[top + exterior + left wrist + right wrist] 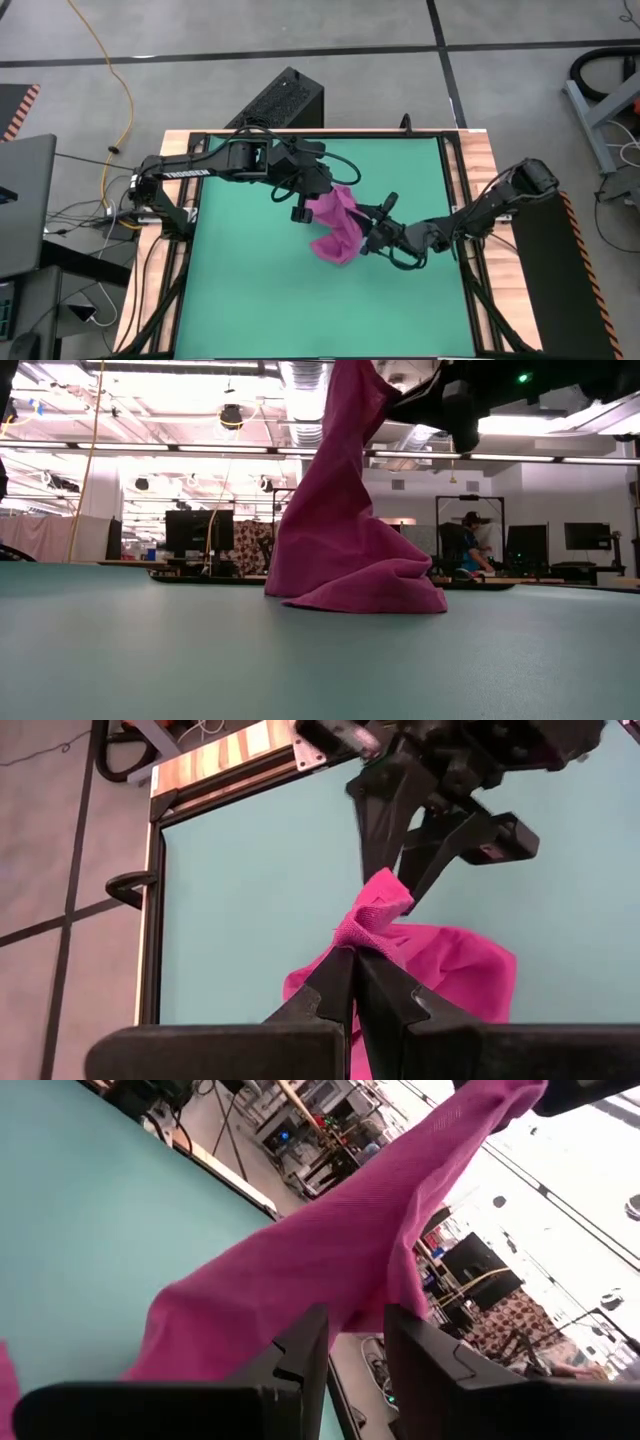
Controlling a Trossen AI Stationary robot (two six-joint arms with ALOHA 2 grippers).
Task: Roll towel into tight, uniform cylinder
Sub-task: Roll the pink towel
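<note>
My left tool (352, 965) is pinched closed on a corner of the towel (337, 225), holding it up off the green mat (250, 300) near the middle of the counter. My right tool (372, 238) sits just beside the cloth on the side toward the counter's right edge; its fingers (300, 1345) stand parted with the fabric draped across the gap, not yet clamped on it. The towel hangs as a tall crumpled drape, its lower folds bunched on the mat. I judge I am at the spreading step: no roll has begun. Next I need the right tool to take a second corner, then pull both apart and lay the cloth flat and smooth.
</note>
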